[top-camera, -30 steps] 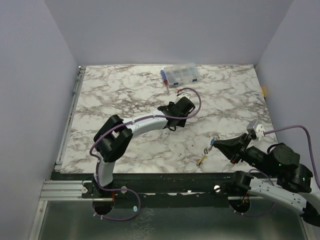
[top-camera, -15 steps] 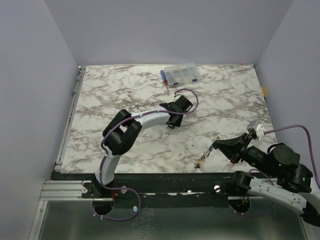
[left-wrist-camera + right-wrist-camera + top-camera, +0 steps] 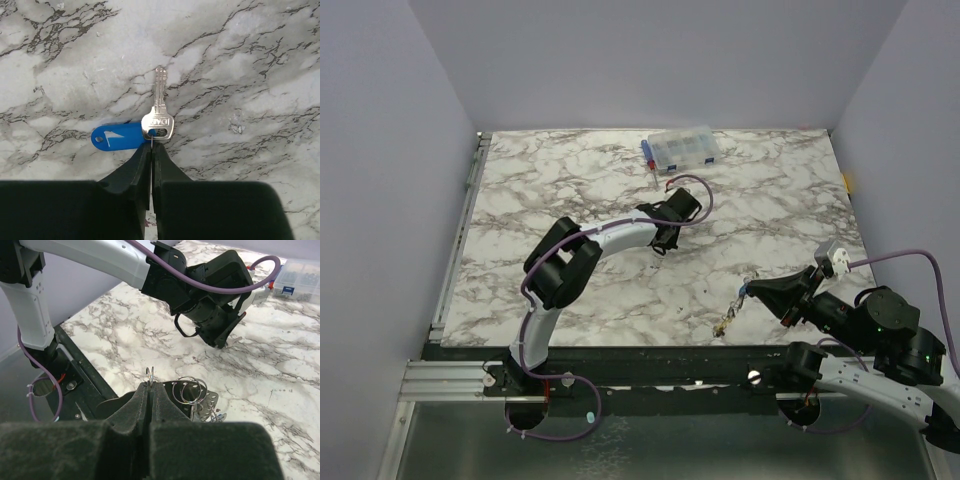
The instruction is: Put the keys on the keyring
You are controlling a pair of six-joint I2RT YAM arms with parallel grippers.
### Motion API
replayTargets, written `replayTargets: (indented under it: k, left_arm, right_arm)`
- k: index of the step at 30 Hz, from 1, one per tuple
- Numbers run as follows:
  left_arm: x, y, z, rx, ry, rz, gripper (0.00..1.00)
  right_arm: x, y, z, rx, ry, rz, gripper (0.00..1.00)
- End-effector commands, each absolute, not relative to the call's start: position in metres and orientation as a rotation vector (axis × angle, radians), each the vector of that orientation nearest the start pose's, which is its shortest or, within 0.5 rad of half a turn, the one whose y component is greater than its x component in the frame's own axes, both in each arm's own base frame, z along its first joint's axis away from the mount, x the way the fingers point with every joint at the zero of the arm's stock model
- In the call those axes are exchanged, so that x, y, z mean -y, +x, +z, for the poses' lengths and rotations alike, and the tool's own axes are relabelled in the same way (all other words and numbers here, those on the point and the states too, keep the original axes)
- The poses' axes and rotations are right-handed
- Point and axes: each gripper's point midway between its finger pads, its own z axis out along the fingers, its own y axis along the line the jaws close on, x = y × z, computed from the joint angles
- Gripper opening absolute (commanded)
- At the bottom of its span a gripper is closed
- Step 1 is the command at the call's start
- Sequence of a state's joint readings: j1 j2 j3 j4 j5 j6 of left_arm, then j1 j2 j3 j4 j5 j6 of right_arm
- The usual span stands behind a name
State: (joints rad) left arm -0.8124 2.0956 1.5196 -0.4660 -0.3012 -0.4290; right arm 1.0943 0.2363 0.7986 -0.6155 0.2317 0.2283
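A silver key (image 3: 158, 120) with a blue oblong tag (image 3: 117, 136) lies flat on the marble. A thin wire loop runs from the key's hole down between my left gripper's (image 3: 151, 146) jaws, which are shut on it. From above, the left gripper (image 3: 660, 246) sits at mid-table, pointing down. My right gripper (image 3: 150, 385) is shut on the edge of the thin metal keyring (image 3: 150, 373). More silver rings (image 3: 189, 389) and small hanging pieces (image 3: 212, 414) sit just to its right. In the top view a short chain with tags (image 3: 730, 314) dangles from the right gripper (image 3: 750, 290).
A clear compartment box (image 3: 680, 148) with blue parts stands at the table's far edge. The black table rail (image 3: 650, 362) runs along the near side, close under the right gripper. Purple cables loop off both wrists.
The left gripper has closed on the wire loop at the key and moved down closer to the table. The chain under the right gripper has swung a little; the right jaws stayed shut.
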Motion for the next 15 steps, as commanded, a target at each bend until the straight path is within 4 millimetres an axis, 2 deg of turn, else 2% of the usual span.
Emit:
replayTargets:
  k: [1, 7, 15]
  left_arm:
    - [0.318, 0.346, 0.011, -2.572, 0.401, -0.082, 0.02]
    - [0.326, 0.340, 0.031, -2.536, 0.469, -0.153, 0.00]
    - [0.328, 0.320, 0.081, -2.431, 0.659, -0.276, 0.00]
  right_arm:
    - [-0.146, 0.113, 0.317, -1.564, -0.499, 0.836, 0.01]
    - [-0.144, 0.115, 0.317, -1.562, -0.496, 0.821, 0.01]
    - [-0.138, 0.119, 0.317, -1.565, -0.487, 0.773, 0.01]
